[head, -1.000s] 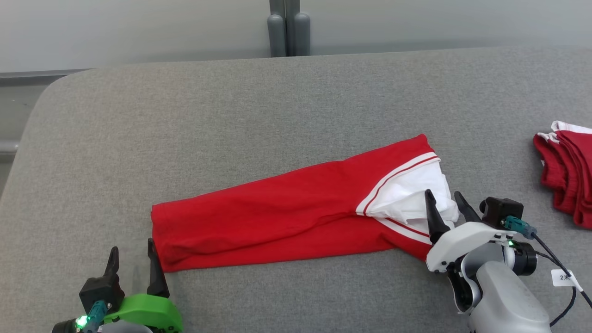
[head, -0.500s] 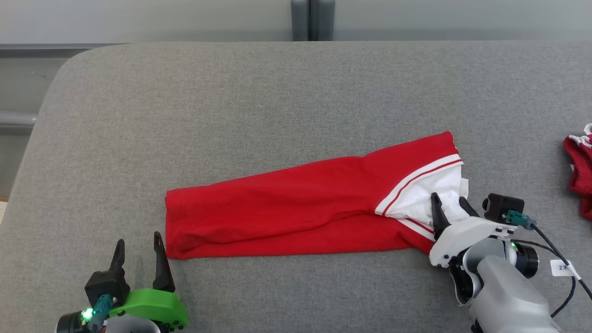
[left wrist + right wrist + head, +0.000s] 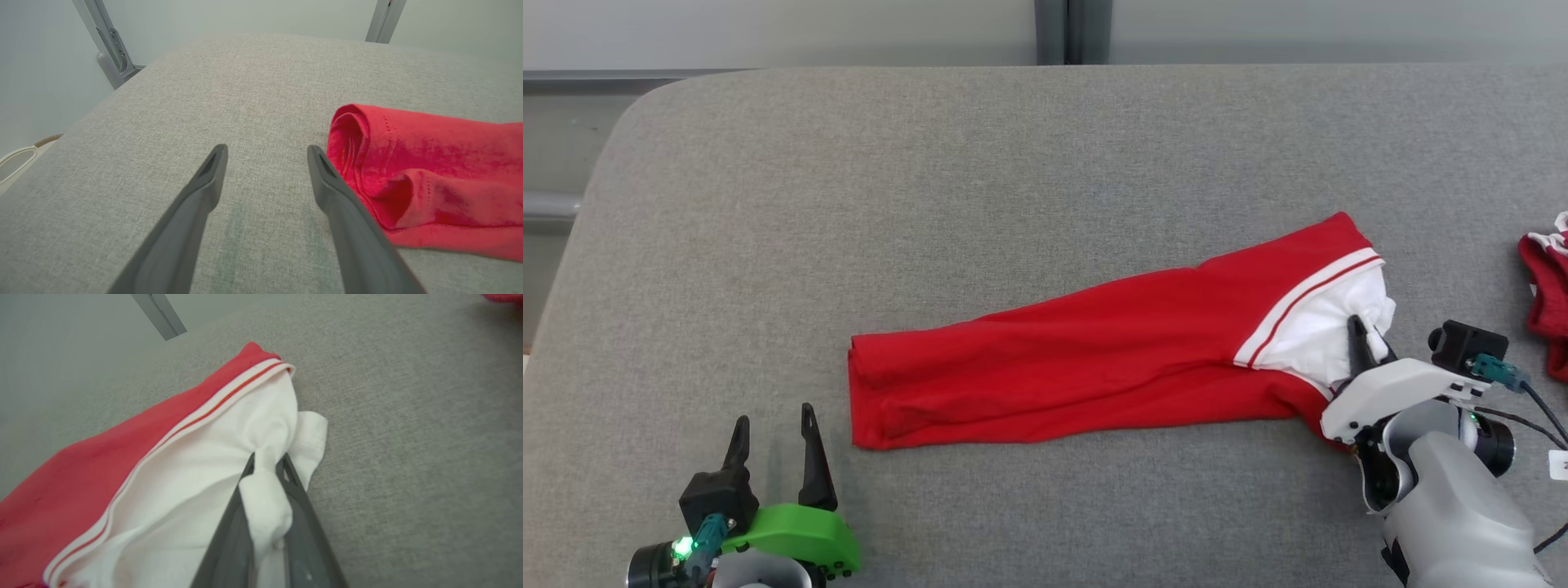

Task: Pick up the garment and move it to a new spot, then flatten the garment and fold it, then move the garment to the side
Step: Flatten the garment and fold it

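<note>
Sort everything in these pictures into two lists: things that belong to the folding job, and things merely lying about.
Belonging to the job:
- red garment, lying lengthwise
- right end effector, shut on its white part
- left end effector, open, near its other end
- grey padded surface under it

Lying about:
- other red cloth at the right edge
- metal post behind the surface

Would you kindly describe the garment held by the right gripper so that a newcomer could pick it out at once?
On the grey table, look right of centre for a long red garment lying folded in a slanted strip. Its right end shows a white panel edged with a red-and-white stripe, pinched by the right gripper; the other red pile at the far right lies apart.
</note>
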